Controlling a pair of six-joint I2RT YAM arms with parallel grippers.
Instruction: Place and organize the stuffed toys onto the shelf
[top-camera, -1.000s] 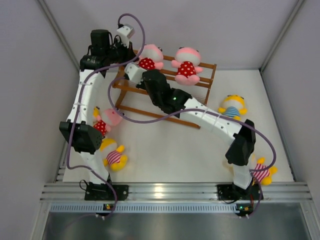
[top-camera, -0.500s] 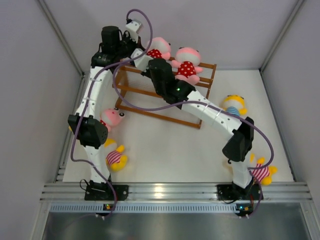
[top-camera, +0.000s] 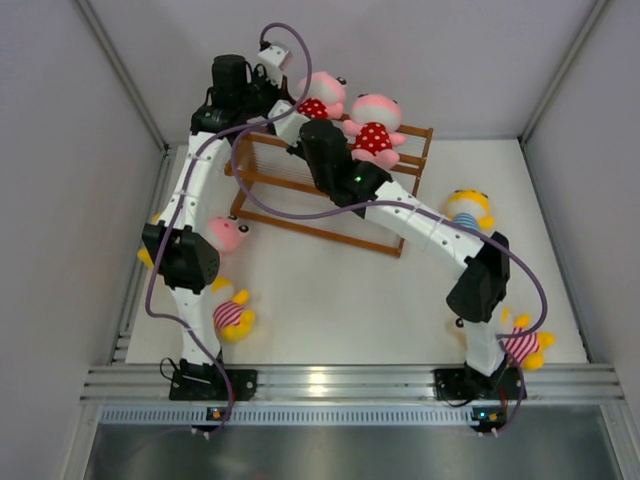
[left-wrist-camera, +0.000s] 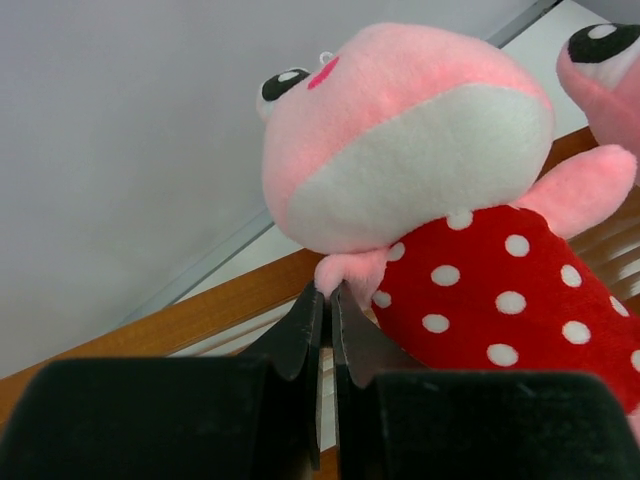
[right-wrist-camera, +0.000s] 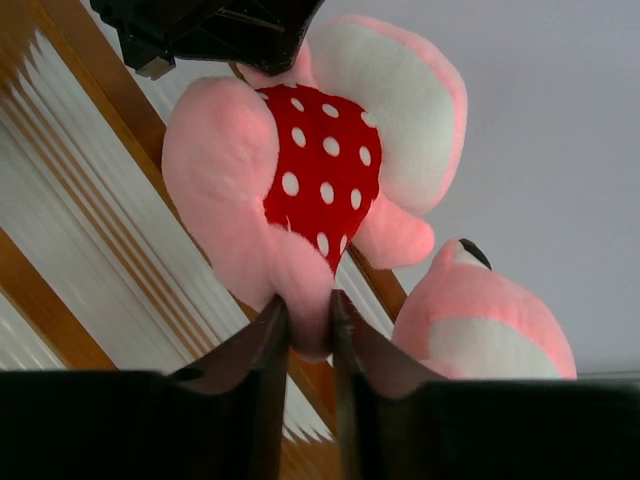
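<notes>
A pink stuffed toy (top-camera: 322, 95) in a red white-dotted outfit is at the back left of the shelf's (top-camera: 410, 165) top tier, held by both grippers. My left gripper (left-wrist-camera: 328, 292) is shut on its small pink arm; the toy (left-wrist-camera: 420, 170) fills the left wrist view. My right gripper (right-wrist-camera: 308, 310) is shut on its pink leg (right-wrist-camera: 300, 290). A second pink toy (top-camera: 375, 125) sits on the top tier just to its right, also in the right wrist view (right-wrist-camera: 480, 320). A third pink toy (top-camera: 226, 235) lies on the table at the left.
A yellow toy in red-white stripes (top-camera: 232, 317) lies near the left arm's base. Another (top-camera: 525, 347) lies by the right arm's base. A yellow toy in blue-white stripes (top-camera: 466, 212) lies right of the shelf. Grey walls close in the back and both sides.
Both arms have carried the held pink toy back and to the right along the shelf top, closer to the second pink toy. The other toys have not moved.
</notes>
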